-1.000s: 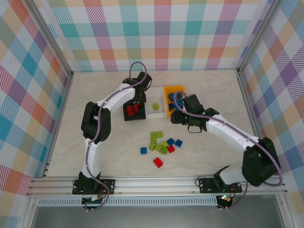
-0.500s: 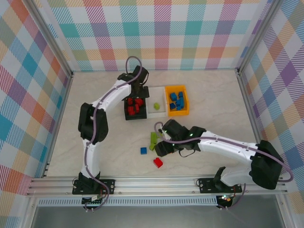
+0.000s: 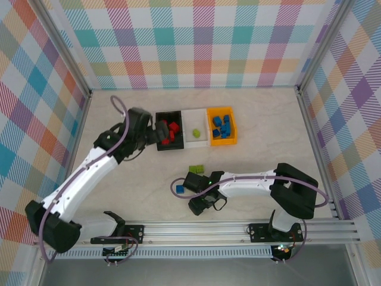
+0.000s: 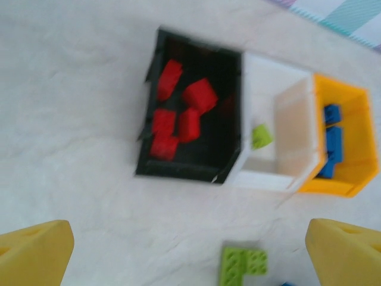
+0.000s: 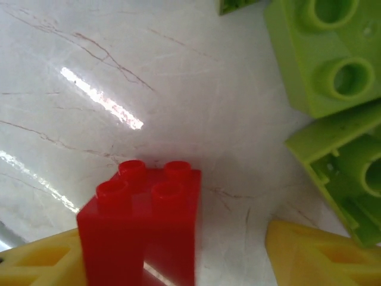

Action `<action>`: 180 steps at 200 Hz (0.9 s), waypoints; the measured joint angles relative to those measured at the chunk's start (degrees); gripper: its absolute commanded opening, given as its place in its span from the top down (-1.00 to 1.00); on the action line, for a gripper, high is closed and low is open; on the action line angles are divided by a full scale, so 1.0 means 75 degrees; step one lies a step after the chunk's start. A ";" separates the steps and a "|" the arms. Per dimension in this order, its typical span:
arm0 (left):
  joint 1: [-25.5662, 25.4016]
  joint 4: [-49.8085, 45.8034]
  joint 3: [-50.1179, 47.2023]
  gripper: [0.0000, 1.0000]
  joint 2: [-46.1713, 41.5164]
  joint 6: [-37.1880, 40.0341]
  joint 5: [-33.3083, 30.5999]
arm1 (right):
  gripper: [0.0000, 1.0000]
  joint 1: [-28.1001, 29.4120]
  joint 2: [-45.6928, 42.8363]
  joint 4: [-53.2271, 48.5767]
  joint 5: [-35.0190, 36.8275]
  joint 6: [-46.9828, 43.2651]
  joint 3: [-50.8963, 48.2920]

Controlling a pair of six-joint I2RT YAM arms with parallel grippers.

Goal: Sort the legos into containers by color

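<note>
Mid-pick on a small red square plastic brick [image 5: 143,232], standing on the pale tabletop [image 5: 89,59] near the front edge, just beside lime green plastic bricks [image 5: 324,53]. Straddled by the right gripper [image 5: 172,253]: fingers apart, one against the brick, a gap at the other, not yet clamped. Left gripper [image 4: 190,259] spread wide and empty, hovering short of the black plastic bin [image 4: 190,173] holding other red bricks [image 4: 178,119]. Next, by judgement: close squarely, lift, carry to that black bin, keeping clear of the left arm.
</note>
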 measured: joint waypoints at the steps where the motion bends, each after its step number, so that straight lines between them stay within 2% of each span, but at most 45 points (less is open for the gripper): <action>1: 0.0000 -0.0003 -0.0038 -1.00 -0.0029 -0.0009 -0.0003 | -0.12 0.0000 0.0003 -0.0003 0.0000 -0.0009 0.0000; 31: 0.0000 -0.0219 -0.1542 -1.00 -0.1180 -0.0440 -0.0157 | 0.34 -0.0029 0.0035 -0.0026 0.0175 -0.0026 0.0047; 56: 0.0000 -0.0484 -0.2189 -1.00 -0.1859 -0.0711 -0.0277 | 0.47 -0.0128 -0.0044 0.0201 0.0137 -0.0096 0.0326; 82: 0.0000 -0.0565 -0.2629 -1.00 -0.2206 -0.0921 -0.0318 | 0.48 -0.0644 -0.0344 0.0280 0.0020 -0.0280 0.0921; 111: 0.0000 -0.0606 -0.3080 -1.00 -0.2495 -0.1093 -0.0286 | 0.46 -0.1772 -0.0003 0.0347 -0.0216 -0.0641 0.2801; 155: 0.0000 -0.0501 -0.3474 -1.00 -0.2541 -0.1139 0.0119 | 0.42 -0.2984 0.2658 0.0428 -0.0609 -0.0804 0.6551; 180: -0.0017 -0.0297 -0.3587 -1.00 -0.2343 -0.1134 0.0472 | 0.27 -0.3232 0.4164 0.0003 -0.0764 -0.0769 0.8032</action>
